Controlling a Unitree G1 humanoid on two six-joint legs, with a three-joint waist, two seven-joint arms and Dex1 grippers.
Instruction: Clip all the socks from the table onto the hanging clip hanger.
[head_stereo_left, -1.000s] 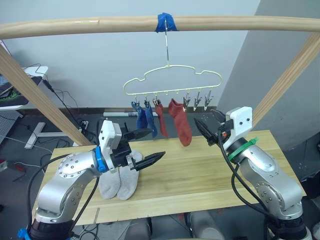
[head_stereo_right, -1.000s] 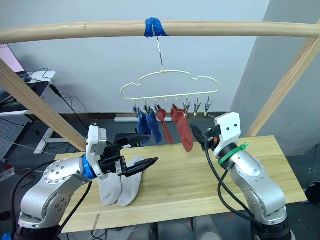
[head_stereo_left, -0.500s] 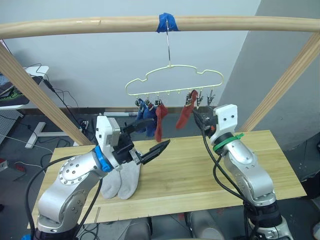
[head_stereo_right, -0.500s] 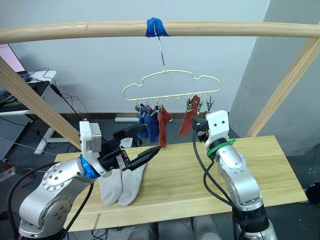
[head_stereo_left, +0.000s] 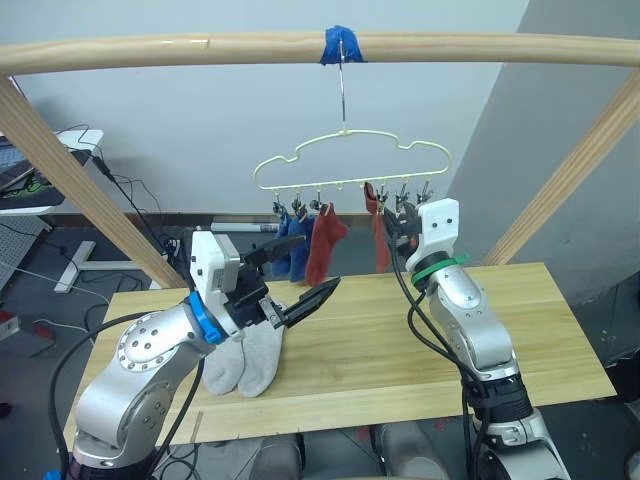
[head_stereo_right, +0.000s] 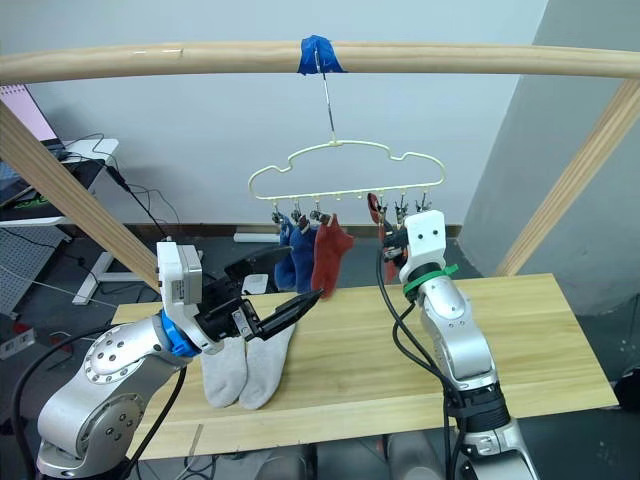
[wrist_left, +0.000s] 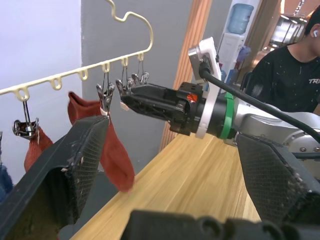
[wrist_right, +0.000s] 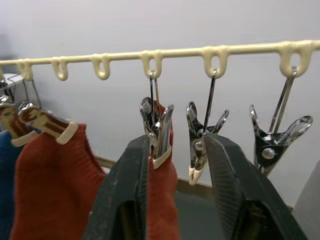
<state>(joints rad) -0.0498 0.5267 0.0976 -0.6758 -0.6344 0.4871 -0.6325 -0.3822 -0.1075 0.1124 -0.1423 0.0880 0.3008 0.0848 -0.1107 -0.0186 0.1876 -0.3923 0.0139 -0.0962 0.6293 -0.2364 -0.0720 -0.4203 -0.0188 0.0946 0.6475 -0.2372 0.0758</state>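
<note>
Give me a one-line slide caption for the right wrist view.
Right gripper at the clip hanger, fingers straddling the clips beside a hanging red sock.

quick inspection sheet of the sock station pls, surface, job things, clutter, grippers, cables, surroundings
surface: table, pale wood planks.
job's things: two grey socks lie on the table; clip hanger carries two blue socks and two red socks; two clips hang free.
clutter: nothing seen.
grippers: left gripper open above the grey socks; right gripper open, its fingers either side of two clips.
cables: black cables along both arms.
surroundings: wooden pole with blue tape; person beyond the table.
</note>
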